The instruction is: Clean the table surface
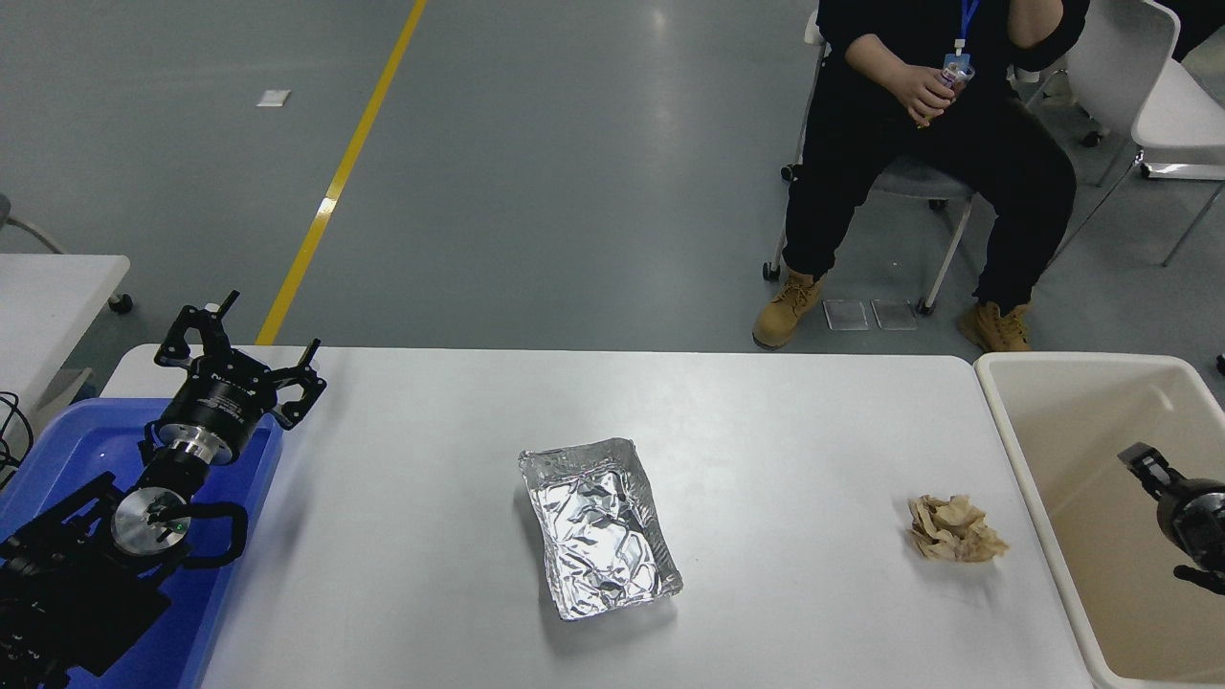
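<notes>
Hovering over cream tub [1053,402], right gripper [1144,464] state unclear, foil tray [600,526] on table surface [785,421], left gripper [239,356] spread

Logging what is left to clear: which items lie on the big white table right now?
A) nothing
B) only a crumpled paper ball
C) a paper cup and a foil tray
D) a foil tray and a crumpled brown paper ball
D: the foil tray sits mid-table and the crumpled brown paper ball lies near the right end of the table surface.

Crumpled foil tray [600,526], wadded brown paper [955,528], blue bin [57,450], cream tub [1081,421] — seated person [919,124] beyond.
</notes>
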Controlling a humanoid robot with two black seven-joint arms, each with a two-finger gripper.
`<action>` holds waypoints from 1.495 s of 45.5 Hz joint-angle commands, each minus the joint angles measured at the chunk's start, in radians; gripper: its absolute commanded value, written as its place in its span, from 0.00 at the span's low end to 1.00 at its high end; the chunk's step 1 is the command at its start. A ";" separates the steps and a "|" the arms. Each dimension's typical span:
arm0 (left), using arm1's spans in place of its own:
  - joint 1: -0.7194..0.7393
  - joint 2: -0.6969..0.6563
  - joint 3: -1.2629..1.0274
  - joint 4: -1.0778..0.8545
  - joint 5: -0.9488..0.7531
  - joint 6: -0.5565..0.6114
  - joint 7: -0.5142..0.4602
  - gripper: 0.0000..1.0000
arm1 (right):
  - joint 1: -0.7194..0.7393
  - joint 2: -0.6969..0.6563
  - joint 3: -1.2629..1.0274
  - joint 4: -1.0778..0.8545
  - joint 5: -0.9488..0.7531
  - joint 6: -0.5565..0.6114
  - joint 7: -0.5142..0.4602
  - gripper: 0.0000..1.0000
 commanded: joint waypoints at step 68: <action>0.000 0.000 0.000 0.001 0.000 0.000 0.000 1.00 | 0.061 0.084 1.287 0.616 0.058 0.003 0.007 0.98</action>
